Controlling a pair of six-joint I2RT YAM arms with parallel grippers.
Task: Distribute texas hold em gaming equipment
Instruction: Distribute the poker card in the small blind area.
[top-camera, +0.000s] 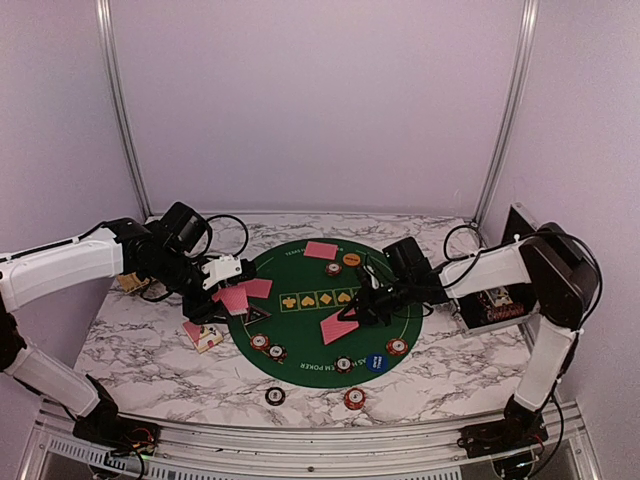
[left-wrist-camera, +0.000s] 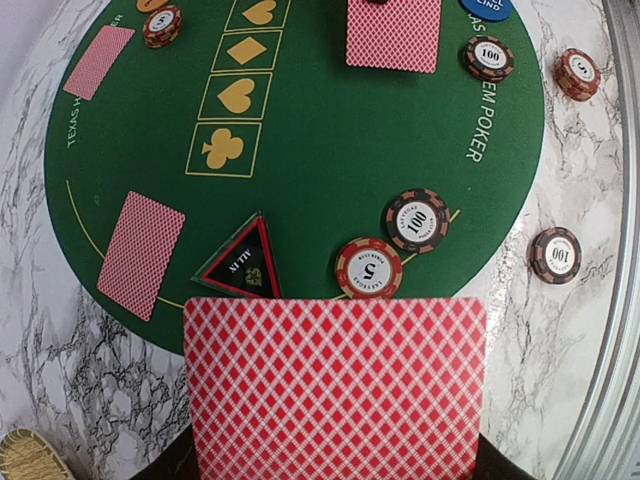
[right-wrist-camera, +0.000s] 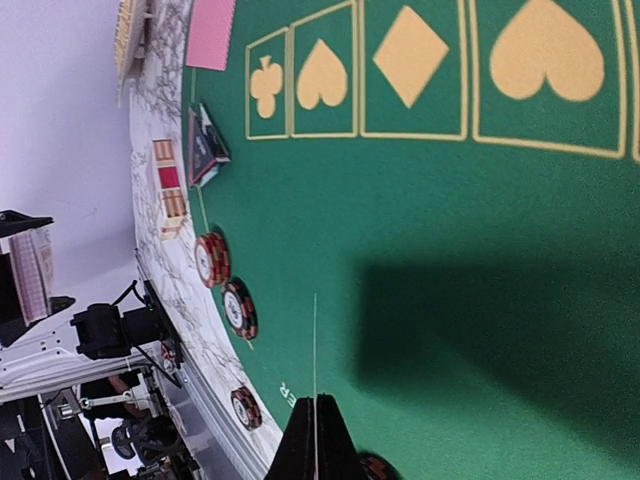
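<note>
The round green poker mat (top-camera: 310, 325) carries pink-backed cards (top-camera: 320, 250), several chips (top-camera: 259, 341), a blue button (top-camera: 376, 363) and a black-and-red triangular marker (left-wrist-camera: 243, 264). My left gripper (top-camera: 226, 292) hangs over the mat's left edge, shut on red-backed playing cards (left-wrist-camera: 335, 390). Those cards fill the lower left wrist view and hide the fingers. My right gripper (right-wrist-camera: 315, 430) is shut on one card (right-wrist-camera: 314, 350), seen edge-on and held just above the mat's middle (top-camera: 340, 325). Chips marked 5 (left-wrist-camera: 369, 268) and 100 (left-wrist-camera: 416, 220) lie just beyond the left-held cards.
Two chips (top-camera: 274, 395) (top-camera: 353, 399) lie off the mat on the marble near the front edge. A card box (top-camera: 203, 335) sits left of the mat. The tan basket (top-camera: 130, 283) is behind my left arm. The black case (top-camera: 495, 305) stands open at the right.
</note>
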